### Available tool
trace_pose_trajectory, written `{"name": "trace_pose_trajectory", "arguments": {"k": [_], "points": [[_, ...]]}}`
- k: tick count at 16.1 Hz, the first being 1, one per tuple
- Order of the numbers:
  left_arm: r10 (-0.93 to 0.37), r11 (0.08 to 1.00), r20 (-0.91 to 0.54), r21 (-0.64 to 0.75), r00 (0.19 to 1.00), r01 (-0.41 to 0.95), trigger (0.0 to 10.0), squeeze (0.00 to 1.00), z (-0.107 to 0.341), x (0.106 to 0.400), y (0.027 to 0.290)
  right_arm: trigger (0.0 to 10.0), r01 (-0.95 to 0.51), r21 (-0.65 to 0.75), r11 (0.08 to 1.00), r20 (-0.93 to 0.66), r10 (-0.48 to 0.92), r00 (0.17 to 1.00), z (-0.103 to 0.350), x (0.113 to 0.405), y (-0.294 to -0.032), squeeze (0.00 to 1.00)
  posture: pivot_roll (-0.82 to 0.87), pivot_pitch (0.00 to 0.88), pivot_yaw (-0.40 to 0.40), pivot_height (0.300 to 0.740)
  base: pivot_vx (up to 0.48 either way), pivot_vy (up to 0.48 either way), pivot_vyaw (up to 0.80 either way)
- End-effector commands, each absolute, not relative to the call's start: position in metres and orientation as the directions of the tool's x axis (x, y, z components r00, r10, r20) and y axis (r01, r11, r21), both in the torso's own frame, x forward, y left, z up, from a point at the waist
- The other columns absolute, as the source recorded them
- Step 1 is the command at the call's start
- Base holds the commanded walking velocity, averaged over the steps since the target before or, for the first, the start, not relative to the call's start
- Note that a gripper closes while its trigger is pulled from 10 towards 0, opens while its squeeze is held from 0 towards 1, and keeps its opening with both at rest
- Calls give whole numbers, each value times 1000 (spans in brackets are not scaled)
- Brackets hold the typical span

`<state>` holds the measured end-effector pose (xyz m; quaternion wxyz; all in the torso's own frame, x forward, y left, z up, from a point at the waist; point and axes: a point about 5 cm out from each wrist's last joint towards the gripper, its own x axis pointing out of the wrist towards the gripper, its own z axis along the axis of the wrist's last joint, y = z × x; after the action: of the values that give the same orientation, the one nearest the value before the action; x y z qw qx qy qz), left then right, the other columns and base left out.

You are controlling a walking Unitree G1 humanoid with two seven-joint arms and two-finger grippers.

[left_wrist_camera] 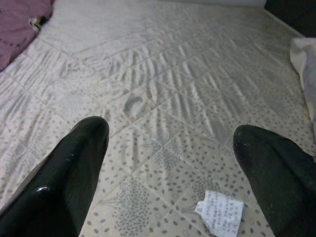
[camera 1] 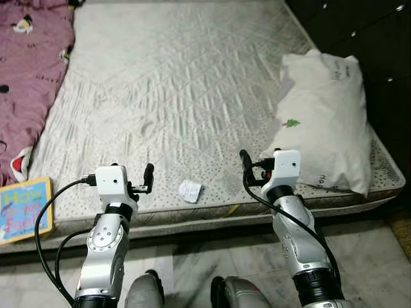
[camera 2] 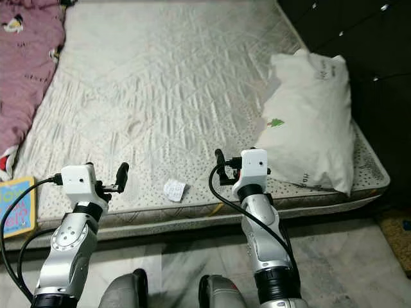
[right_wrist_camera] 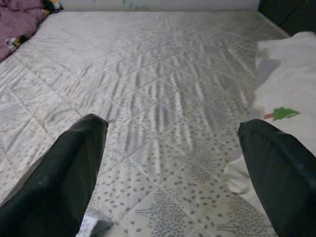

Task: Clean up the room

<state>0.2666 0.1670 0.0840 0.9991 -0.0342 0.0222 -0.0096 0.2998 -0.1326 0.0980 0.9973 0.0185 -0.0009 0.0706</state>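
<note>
A small crumpled white paper [camera 1: 190, 190] lies near the front edge of the grey quilted mattress [camera 1: 180, 83]. My left gripper [camera 1: 140, 176] hovers just left of the paper, open and holding nothing; in the left wrist view its black fingers [left_wrist_camera: 74, 163] frame the mattress, with the paper [left_wrist_camera: 220, 213] low beside one finger. To the right of the paper my right gripper [camera 1: 253, 160] is open and empty, close to a white pillow [camera 1: 324, 122]. A corner of that pillow [right_wrist_camera: 286, 98] lies beside one finger in the right wrist view.
A purple patterned blanket [camera 1: 29, 70] covers the mattress's left side. A blue children's book [camera 1: 24, 208] lies at the front left corner. A dark studded headboard stands along the right. Pale marble floor [camera 1: 192, 263] runs below the bed edge.
</note>
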Motion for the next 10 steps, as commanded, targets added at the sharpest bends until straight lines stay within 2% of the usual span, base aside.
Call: {"name": "trace_pose_trajectory", "arguments": {"k": [1,3,10], "points": [[-13,998,-49,-59,999,10,10000,0,85,265,168,10000,-141,49,989,3,141,990,97,297,-134,0,48,210,-32,740,0,0,0],[5,999,-45,-50,999,-7,10000,0,87,264,170,10000,-152,55,987,0,152,988,97,296,-132,0,50,230,-35,735,0,0,0],[34,998,-47,-53,998,-37,10000,0,89,264,173,10000,-166,56,985,-3,166,986,99,296,-132,0,49,249,-41,650,0,0,0]]}}
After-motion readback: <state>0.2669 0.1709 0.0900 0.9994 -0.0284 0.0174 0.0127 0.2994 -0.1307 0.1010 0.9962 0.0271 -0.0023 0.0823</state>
